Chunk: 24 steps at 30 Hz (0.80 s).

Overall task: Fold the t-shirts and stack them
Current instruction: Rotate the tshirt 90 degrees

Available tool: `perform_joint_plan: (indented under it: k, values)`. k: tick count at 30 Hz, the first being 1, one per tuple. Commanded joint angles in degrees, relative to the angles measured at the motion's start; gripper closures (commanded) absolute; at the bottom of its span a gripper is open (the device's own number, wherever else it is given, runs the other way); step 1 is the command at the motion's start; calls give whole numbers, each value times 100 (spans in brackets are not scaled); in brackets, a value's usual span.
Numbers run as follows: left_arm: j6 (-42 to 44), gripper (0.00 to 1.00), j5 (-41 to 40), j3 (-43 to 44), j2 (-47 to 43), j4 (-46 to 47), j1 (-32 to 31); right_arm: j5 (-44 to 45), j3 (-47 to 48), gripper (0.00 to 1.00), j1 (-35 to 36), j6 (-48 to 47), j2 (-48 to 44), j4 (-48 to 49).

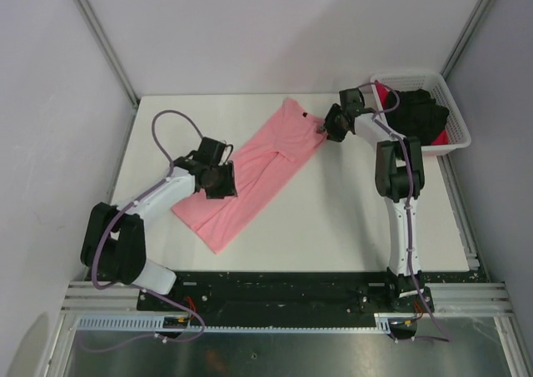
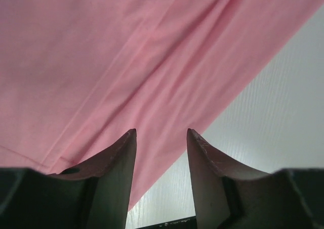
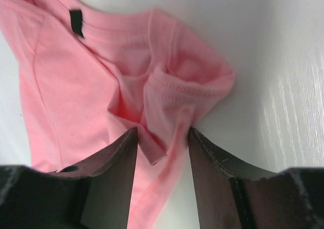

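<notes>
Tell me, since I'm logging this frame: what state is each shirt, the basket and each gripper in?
Pink shirt: flat on the table, partly folded into a long strip.
Basket: upright, holding two shirts.
Black shirt: crumpled in the basket.
Red shirt: crumpled, mostly hidden by the black one.
Left gripper: open, over the pink shirt's edge.
Right gripper: open, around a bunched sleeve.

The salmon-pink t-shirt (image 3: 61,92) has a dark neck label (image 3: 76,21), nothing readable.

Top view looks down; wrist views hug the t-shirt (image 1: 266,167).
</notes>
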Motion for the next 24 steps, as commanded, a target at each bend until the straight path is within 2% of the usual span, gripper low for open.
perform_joint_plan:
  k: [1, 8, 13, 19, 24]
  values:
    - [-220, 53, -315, -282, 104, -29, -388, 65, -386, 50, -116, -261, -401, -674]
    - [-730, 64, -1168, -563, 505, 59, -798, 89, -1078, 50, -231, -327, -922, -546]
    - [-919, 67, -1439, -672, 844, 127, -968, 93, -1518, 50, -256, -346, -1276, -368]
    - [-1208, 67, -1076, -579, 1237, 259, -1539, 99, -1987, 50, -371, -348, -1742, -288]
    - [-1586, 67, -603, 155, 1826, 263, -2388, 139, -2433, 50, -515, -304, -2188, -276]
